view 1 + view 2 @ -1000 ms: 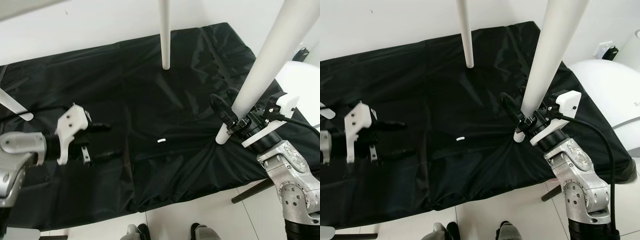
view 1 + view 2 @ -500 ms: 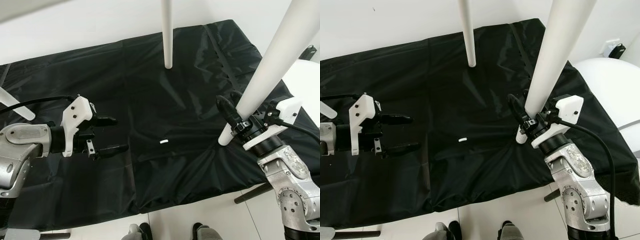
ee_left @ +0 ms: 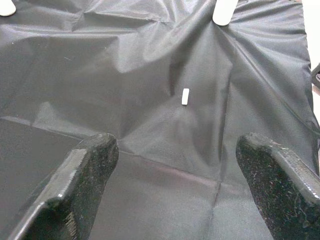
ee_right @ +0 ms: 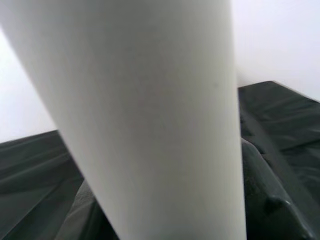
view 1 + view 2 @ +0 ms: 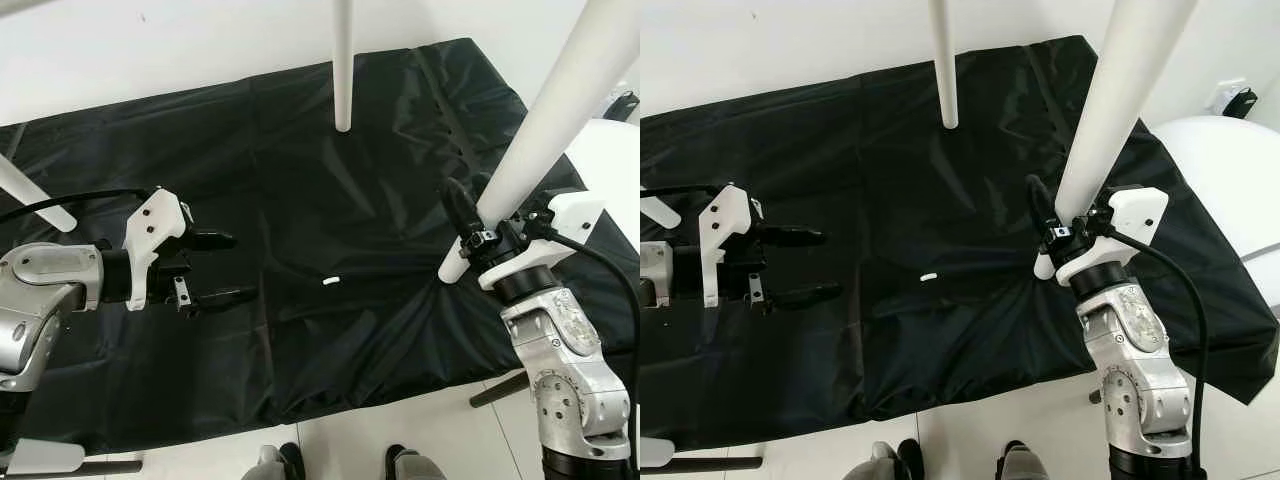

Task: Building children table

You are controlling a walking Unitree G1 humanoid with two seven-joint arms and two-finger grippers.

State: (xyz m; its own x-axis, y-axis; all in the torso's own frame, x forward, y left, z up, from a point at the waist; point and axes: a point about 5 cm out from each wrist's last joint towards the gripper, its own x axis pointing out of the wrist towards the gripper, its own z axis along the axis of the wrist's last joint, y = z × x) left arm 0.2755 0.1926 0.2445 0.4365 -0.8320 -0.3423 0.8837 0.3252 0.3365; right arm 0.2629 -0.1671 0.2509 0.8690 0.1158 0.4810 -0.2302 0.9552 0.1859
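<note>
A long white table leg rises steeply at the right, and my right gripper is shut on it near its rounded lower end, just above the black cloth. Up close in the right wrist view the leg blocks nearly everything. My left gripper hovers open over the cloth's left part with nothing between its fingers. A small white piece lies on the cloth midway between the grippers, ahead of the left one. A second white leg stands at the back centre. A third shows at the far left.
The black cloth covers the whole work surface and hangs over the near edge. A white rounded object sits at the right beyond the cloth. White floor tiles and two feet show below the near edge. A dark support leg slants under the right corner.
My left gripper has moved right, toward the middle of the cloth, still open. The right gripper keeps its hold on the leg. The whole view has drifted slightly.
</note>
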